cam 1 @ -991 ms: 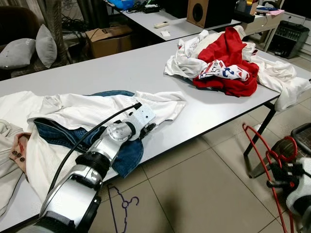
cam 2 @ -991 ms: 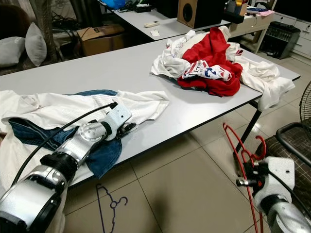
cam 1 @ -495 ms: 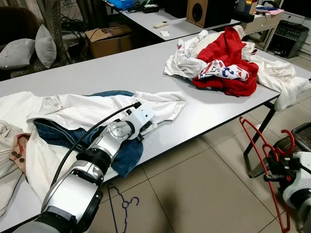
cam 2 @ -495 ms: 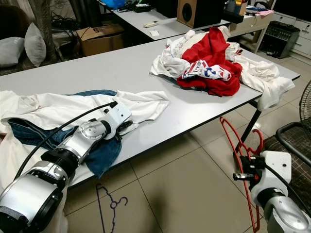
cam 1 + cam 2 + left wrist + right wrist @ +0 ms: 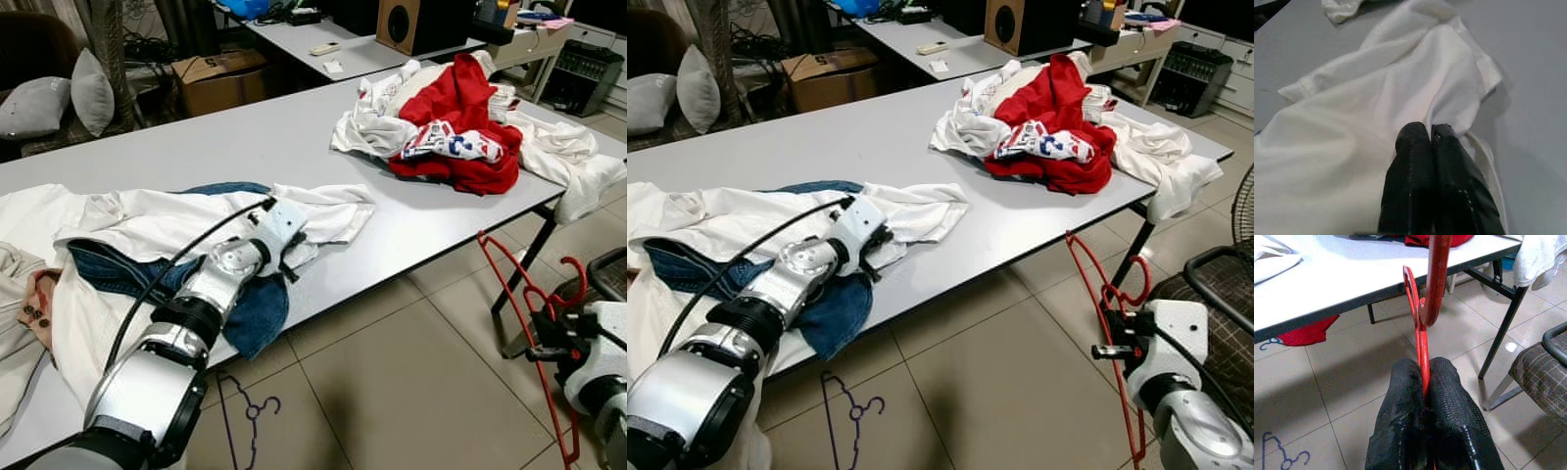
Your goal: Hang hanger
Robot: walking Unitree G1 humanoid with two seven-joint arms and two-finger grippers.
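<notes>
Tiled floor nearest the robot, with a purple hanger (image 5: pixel 247 416) lying on it under the near edge of the grey table (image 5: pixel 245 147); right gripper (image 5: pixel 1426 396) off the table's right end, low, fingers clenched on the thin bar of a red hanger (image 5: pixel 519 323), hook up beside the wrist, frame hanging toward the floor; a dark chair (image 5: pixel 1215 284) stands just beyond that arm; left gripper (image 5: pixel 1430 134) on the table's near edge, fingers pressed together on a fold of the white shirt (image 5: pixel 176 220), which lies over blue jeans (image 5: pixel 250 313); farther right on the table, a heap of red and white clothes (image 5: pixel 451 122); at the back, a second table with a speaker (image 5: pixel 404 24), a cardboard box (image 5: pixel 220 78) and grey cushions (image 5: pixel 69 98). Judged step: shirt pinched, hanger carried, garment not yet on hanger; next move likely calls for lifting the shirt clear of the jeans and bringing the hanger's arm to the neck opening, which cannot be made out. Against a second ago: red hanger sits higher and nearer the table leg; left wrist has advanced slightly onto the shirt; clothes otherwise unchanged.
</notes>
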